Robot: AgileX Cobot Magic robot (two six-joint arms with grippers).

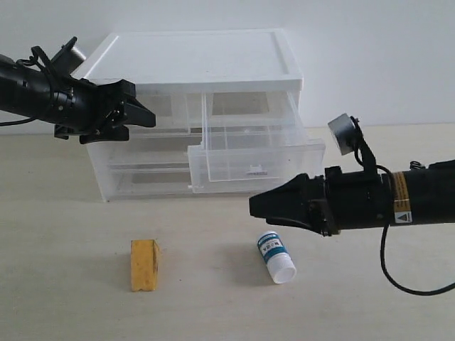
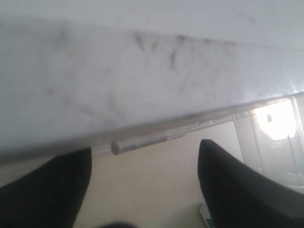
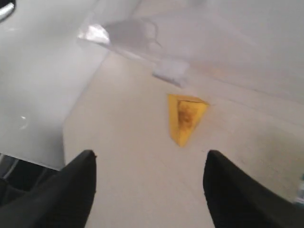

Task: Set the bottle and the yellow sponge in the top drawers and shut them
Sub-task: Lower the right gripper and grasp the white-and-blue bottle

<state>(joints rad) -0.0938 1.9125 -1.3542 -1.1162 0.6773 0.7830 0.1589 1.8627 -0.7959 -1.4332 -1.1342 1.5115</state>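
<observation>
The bottle lies on its side on the table, white cap toward the front. The yellow sponge stands on the table to its left, and the right wrist view shows it too. The right top drawer is pulled well out and looks empty. The left top drawer sits in the cabinet. My right gripper hovers open just above and behind the bottle, holding nothing. My left gripper is open at the left top drawer's front, where a small tab handle shows.
The translucent cabinet has a white top and stands at the back of the table, with full-width drawers below the top ones. The pulled-out drawer overhangs the table behind my right gripper.
</observation>
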